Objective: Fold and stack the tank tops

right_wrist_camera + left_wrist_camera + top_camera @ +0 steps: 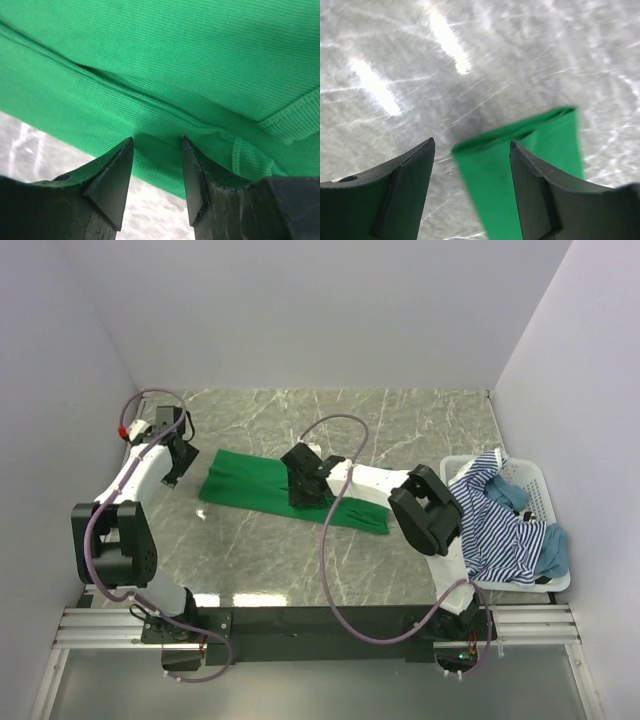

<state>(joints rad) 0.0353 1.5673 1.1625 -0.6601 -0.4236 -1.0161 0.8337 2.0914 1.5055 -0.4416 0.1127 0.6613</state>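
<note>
The green tank top (245,480) lies as a long folded strip across the middle of the table. My right gripper (305,502) hangs over the strip's middle, near its front edge. In the right wrist view the right gripper (157,138) is open, with the green ribbed cloth (175,50) just beyond its tips. My left gripper (172,480) is just off the strip's left end. In the left wrist view the left gripper (471,145) is open and empty above the cloth's end (555,140). The striped tank top (495,525) and the teal one (552,552) lie in the basket.
The white slatted basket (535,472) stands at the right edge of the table, with clothes hanging over its rim. White walls close the table on the left, back and right. The right arm's elbow (425,510) sits beside the basket.
</note>
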